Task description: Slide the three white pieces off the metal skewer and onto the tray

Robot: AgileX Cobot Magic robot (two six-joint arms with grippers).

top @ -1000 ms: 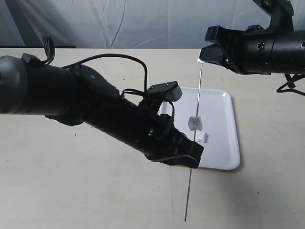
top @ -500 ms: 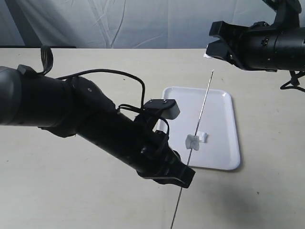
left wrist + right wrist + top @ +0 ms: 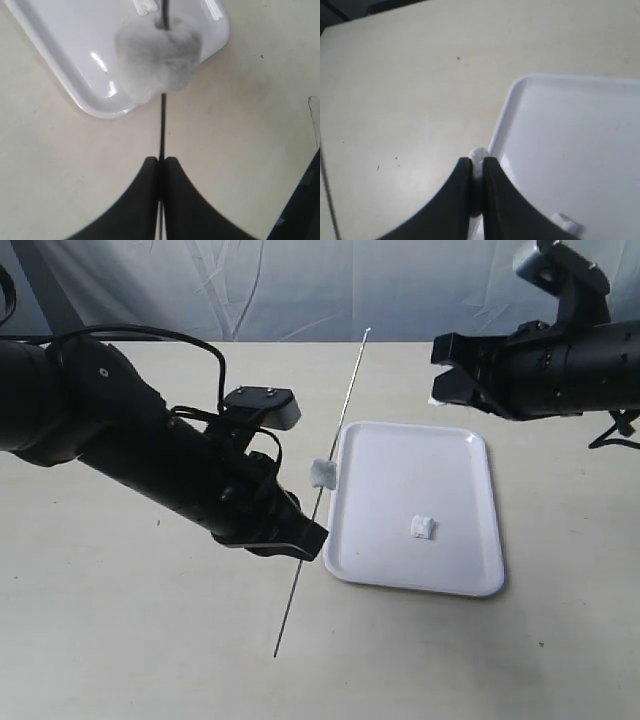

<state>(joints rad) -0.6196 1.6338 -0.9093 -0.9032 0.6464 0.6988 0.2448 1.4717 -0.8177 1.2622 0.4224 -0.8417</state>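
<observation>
My left gripper [image 3: 306, 540] [image 3: 161, 160] is shut on the metal skewer [image 3: 340, 420] [image 3: 162, 125], which slants up over the table by the tray's left edge. One white piece [image 3: 322, 473] [image 3: 157, 62] is still threaded on the skewer, above the rim of the tray [image 3: 455, 465] [image 3: 60, 55]. A second white piece [image 3: 423, 528] [image 3: 565, 222] lies on the tray [image 3: 570, 130]. My right gripper [image 3: 440, 380] [image 3: 477, 161] hovers past the tray's far edge, shut on a third white piece [image 3: 479, 154], clear of the skewer.
The beige table [image 3: 120, 640] stretches round the tray. A grey curtain [image 3: 250, 280] hangs behind it. The left arm's black body [image 3: 150, 460] lies across the table's left half, with a cable looping over it.
The left arm has swung the skewer leftwards, from over the tray's middle to its left edge, carrying the threaded piece along. The right gripper has parted from the skewer's tip.
</observation>
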